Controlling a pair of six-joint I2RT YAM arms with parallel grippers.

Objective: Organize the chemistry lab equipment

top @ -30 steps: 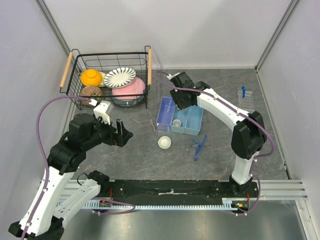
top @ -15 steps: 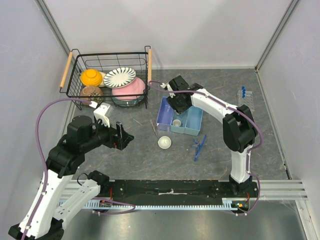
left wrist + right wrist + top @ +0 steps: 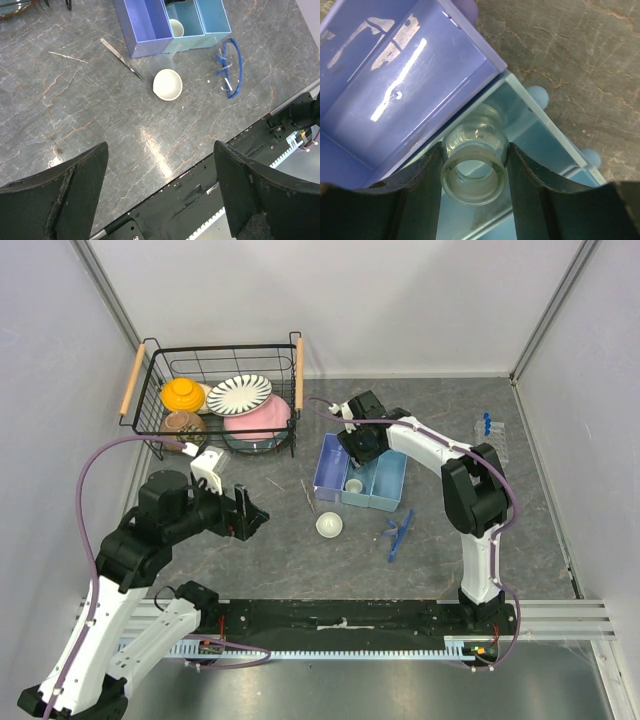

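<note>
Left fingers [image 3: 70, 190]: I see them spread wide with nothing between them, hanging over the grey marbled table [image 3: 100, 115] on its near side, left of the trays.
Right fingers [image 3: 415, 192]: clamped on both sides of a small clear glass vessel [image 3: 474, 150], whose open mouth faces my wrist camera.
Glass vessel: held over the pale blue plastic tray [image 3: 545, 150], just beside the wall of the purple-blue plastic tray [image 3: 395, 75].
Tiny white cup [image 3: 353, 485]: upright inside the pale blue tray, at its near end.
White dome-shaped dish [image 3: 167, 84]: on the table just in front of the trays, hollow side up.
Thin metal spatula [image 3: 122, 59]: flat on the table, left of the dish, with one end near the purple-blue tray.
Blue-framed clear glasses [image 3: 230, 67]: lying on the table right of the dish.
Clear plastic tube rack [image 3: 495, 445]: at the far right, well apart from the trays, with small blue-capped tubes [image 3: 486, 423] standing in it.
Black wire basket [image 3: 222, 347]: in the far left corner, holding striped, pink and orange crockery.
</note>
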